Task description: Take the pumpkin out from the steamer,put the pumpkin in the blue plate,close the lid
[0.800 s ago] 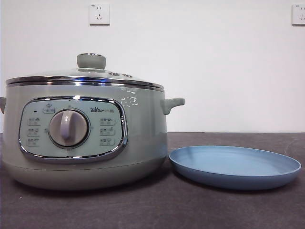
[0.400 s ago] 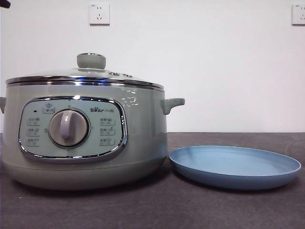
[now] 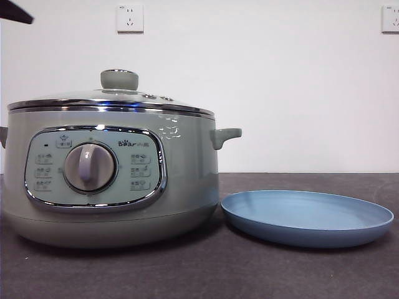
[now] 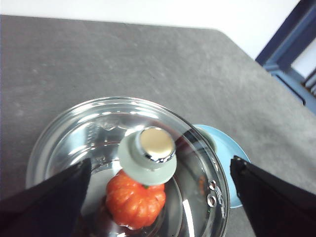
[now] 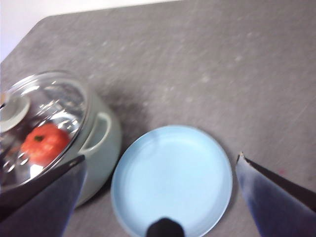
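Item one, the steamer [image 3: 112,180]: I see it standing on the dark grey counter [image 3: 206,274], its control panel and dial facing my front camera. The glass lid [image 3: 112,99] sits closed on its rim, pale green knob [image 4: 148,155] upright at centre.

Item two, the pumpkin [image 4: 136,200]: I see it through the glass, inside the pot, orange-red and ribbed, lying off-centre under the knob. It also shows through the lid in the right wrist view [image 5: 44,140].

Item three, the blue plate [image 3: 307,218]: flat on the counter just beside the steamer, on the side of the visible pot handle [image 3: 225,135]; nothing lies in it.

Item four, the left gripper [image 4: 158,197]: I hold it above the lid, tilted nearer level than down, jaws spread wide to either side of the knob and touching nothing. A black tip [image 3: 15,12] shows at the front view's top corner.

Item five, the right gripper [image 5: 158,192]: poised high over the plate, jaws parted wide, holding nothing.
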`<state>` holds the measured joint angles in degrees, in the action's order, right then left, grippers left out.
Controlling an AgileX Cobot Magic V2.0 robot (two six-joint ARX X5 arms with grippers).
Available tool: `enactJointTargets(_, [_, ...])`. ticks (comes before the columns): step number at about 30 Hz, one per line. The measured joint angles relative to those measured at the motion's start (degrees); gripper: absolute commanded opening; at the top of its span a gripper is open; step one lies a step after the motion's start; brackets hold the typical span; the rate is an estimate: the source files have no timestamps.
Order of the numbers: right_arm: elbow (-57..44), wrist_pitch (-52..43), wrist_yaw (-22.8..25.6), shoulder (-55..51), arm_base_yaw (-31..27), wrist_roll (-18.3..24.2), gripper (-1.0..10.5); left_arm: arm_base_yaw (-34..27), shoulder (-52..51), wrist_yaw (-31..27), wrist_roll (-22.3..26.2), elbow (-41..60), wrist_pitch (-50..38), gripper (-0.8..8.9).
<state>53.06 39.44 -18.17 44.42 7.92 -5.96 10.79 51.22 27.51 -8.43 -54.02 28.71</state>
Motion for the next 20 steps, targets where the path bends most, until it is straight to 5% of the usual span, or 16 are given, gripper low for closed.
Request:
enactJointTargets(8, [0.0, 1.99, -1.38, -0.02, 0.0, 0.0, 5.0, 8.96, 11.15, -11.74, 4.98, -9.05, 5.57, 4.68])
enactJointTargets(20, [0.0, 3.04, -1.36, -0.02, 0.0, 0.0, 5.0, 15.63, 22.51, -20.31, 7.93, -10.93, 5.42, 4.67])
